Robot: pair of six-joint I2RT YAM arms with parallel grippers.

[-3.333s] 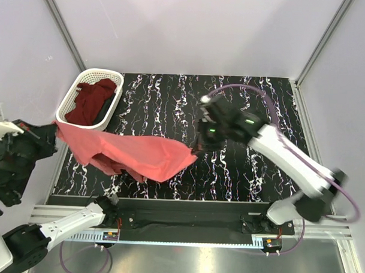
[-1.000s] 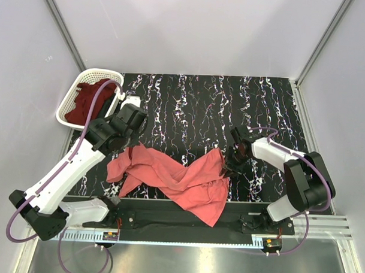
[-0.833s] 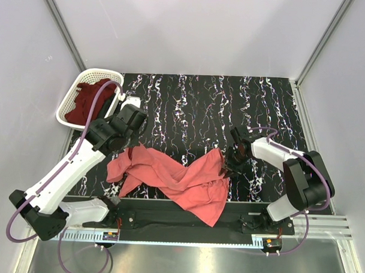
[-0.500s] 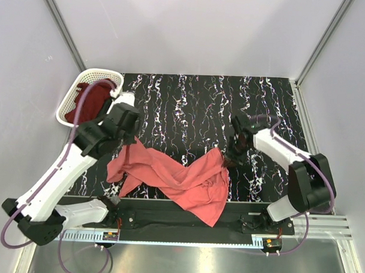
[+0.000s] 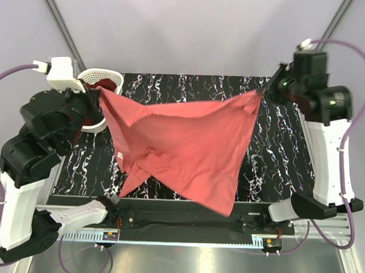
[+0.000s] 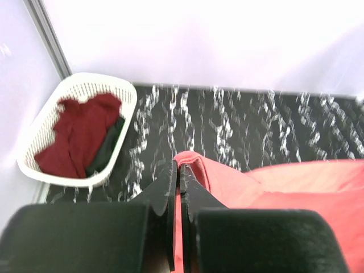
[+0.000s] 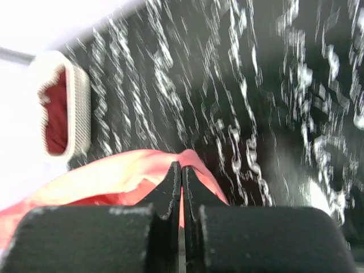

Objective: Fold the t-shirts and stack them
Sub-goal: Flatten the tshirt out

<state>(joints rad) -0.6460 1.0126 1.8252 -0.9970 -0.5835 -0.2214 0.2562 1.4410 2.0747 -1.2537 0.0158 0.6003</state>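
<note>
The pink shirt (image 5: 188,143) hangs in the air above the counter (image 5: 184,88), stretched wide between the two arms. Both arms are raised high, one at each side of the black, white-veined surface.

The left pincer (image 5: 99,90) pinches the shirt's upper left corner. In the left wrist view its pincer (image 6: 177,170) has the fingers pressed together with only a thin slit between them, and a fold of pink shirt (image 6: 273,187) comes out from between the tips and runs off to the right.

The right pincer (image 5: 265,90) grips the opposite upper corner, near the far right of the counter. In the right wrist view that pincer (image 7: 180,170) is likewise pressed tight, with a small hump of pink shirt (image 7: 114,176) caught at the tips and the rest trailing to the left.

Between the two grips the top edge of the cloth sags a little. Below it the fabric spreads into a broad sheet that narrows to a point low on the right, near the front edge of the counter. Soft creases run through the middle. From above I cannot tell whether the lowest part touches the counter.

The maroon shirt (image 6: 79,133) lies bunched in the white basket (image 6: 85,85) at the far left corner of the counter (image 6: 239,125), with a dark cloth (image 6: 111,145) just beside it inside. The basket (image 5: 110,74) is partly hidden behind the left arm in the top view.
</note>
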